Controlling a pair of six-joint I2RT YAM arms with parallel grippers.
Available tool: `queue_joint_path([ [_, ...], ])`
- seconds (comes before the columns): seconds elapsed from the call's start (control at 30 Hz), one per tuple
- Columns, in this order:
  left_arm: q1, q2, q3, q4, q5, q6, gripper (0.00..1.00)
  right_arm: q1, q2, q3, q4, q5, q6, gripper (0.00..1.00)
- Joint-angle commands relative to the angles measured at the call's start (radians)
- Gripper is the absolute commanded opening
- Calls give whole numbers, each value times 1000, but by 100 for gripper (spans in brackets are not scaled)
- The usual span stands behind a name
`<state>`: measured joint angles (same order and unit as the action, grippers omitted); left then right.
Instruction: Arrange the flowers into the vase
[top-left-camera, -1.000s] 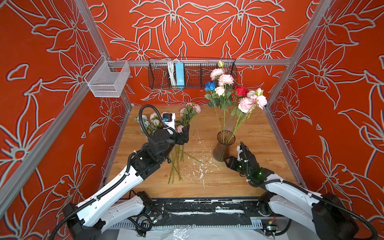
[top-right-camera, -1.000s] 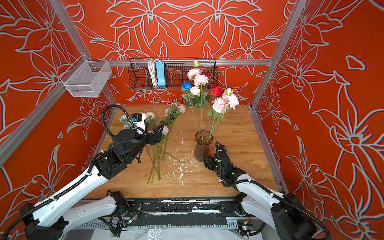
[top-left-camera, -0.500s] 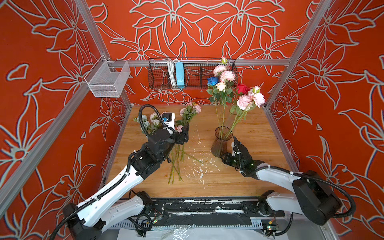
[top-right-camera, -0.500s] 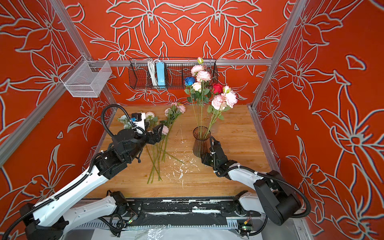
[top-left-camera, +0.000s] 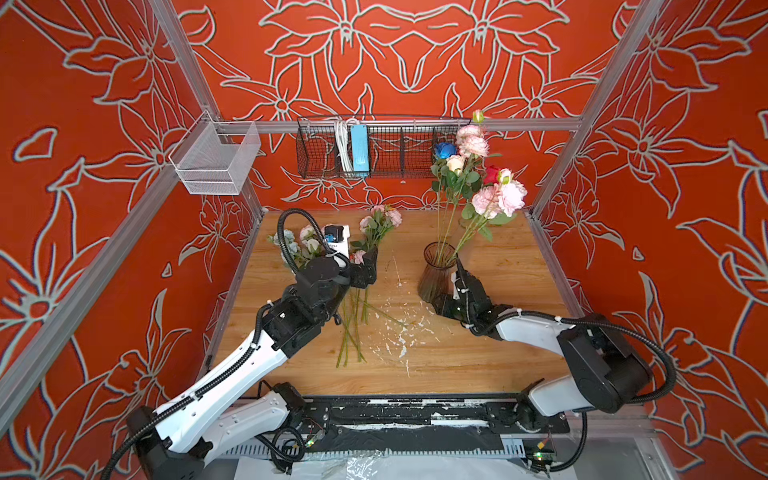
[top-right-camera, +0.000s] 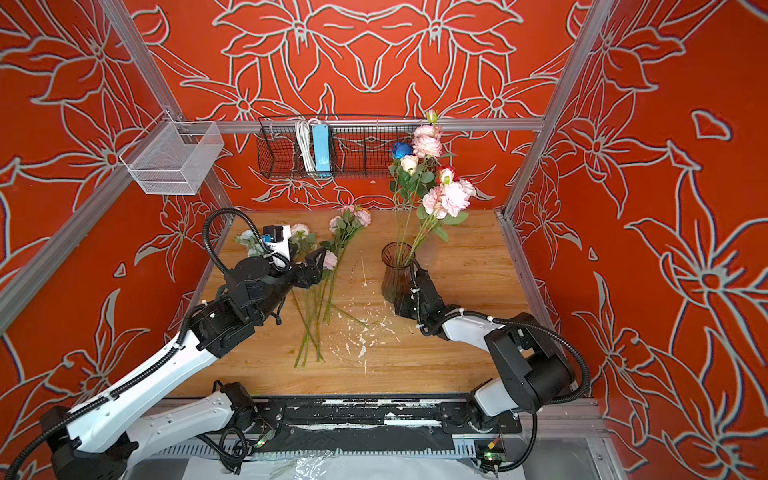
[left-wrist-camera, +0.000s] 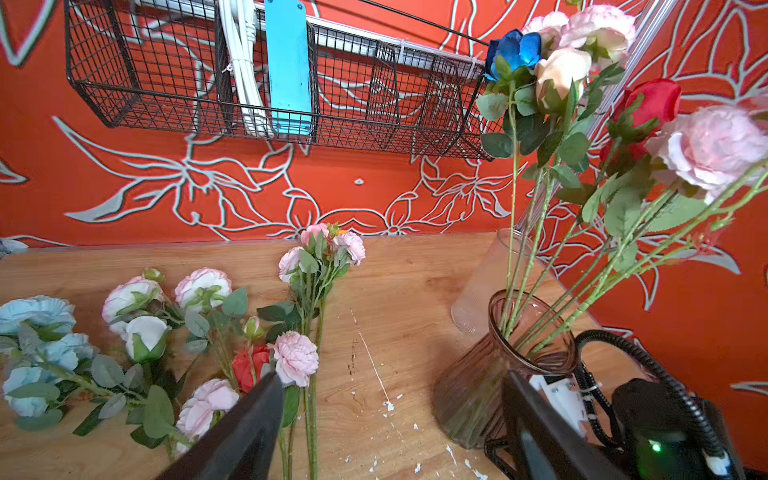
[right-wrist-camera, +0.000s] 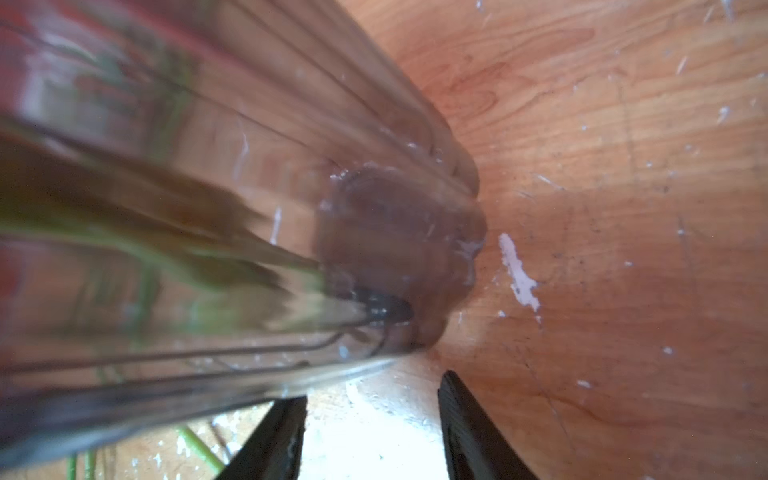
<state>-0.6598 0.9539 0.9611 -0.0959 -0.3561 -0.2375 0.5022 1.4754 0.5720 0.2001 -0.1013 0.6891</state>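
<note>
in both top views the vase (top-left-camera: 434, 274) stands on the counter (top-left-camera: 498, 340), right of the middle. the arranged flowers (top-left-camera: 496, 197) are in it: pink, white, deep blue and red heads on long green stems leaning toward the right wall. the loose flowers (top-left-camera: 376, 226) lie on the left half of the counter, heads toward the back wall, stems toward the front. the left end effector (top-left-camera: 368, 259) hangs over those stems, released, jaws wide. the right end effector (top-right-camera: 415, 274) is just beside the vase on its right, one finger reaching up along the glass toward the rim.

in the left wrist view the dark fingers (left-wrist-camera: 249, 428) stand far apart with nothing gripped. green stems of the loose flowers (left-wrist-camera: 295, 357) run between them on the counter, with pink, red, white and pale blue heads. the vase (left-wrist-camera: 478, 386) is brown ribbed glass, stems fanning from its mouth. a black wire basket (left-wrist-camera: 166, 83) hangs on the back wall.

in the right wrist view the vase (right-wrist-camera: 291, 187) fills much of the picture, blurred, green stems showing through the glass. the right end effector (right-wrist-camera: 372, 386) is released: only bare counter (right-wrist-camera: 623, 208) shows between its jaws. the glass passes close by one finger; i cannot tell whether they touch.
</note>
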Motion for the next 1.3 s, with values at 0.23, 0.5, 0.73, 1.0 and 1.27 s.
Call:
queue_joint_path([
  [0.23,8,-7,-5,20,8,-18,82,-12,-76,-83,61,-70,74,55],
  [0.5,14,-3,-2,16,23,-34,82,-20,-48,-242,371,-32,303,49],
  [0.73,15,-7,-2,15,19,-32,82,-24,34,-271,506,70,380,43],
  [1.0,19,1,-4,16,20,-32,82,-24,55,-221,475,97,345,44],
  [1.27,39,9,-2,17,22,-40,83,-24,142,-132,430,121,293,45],
])
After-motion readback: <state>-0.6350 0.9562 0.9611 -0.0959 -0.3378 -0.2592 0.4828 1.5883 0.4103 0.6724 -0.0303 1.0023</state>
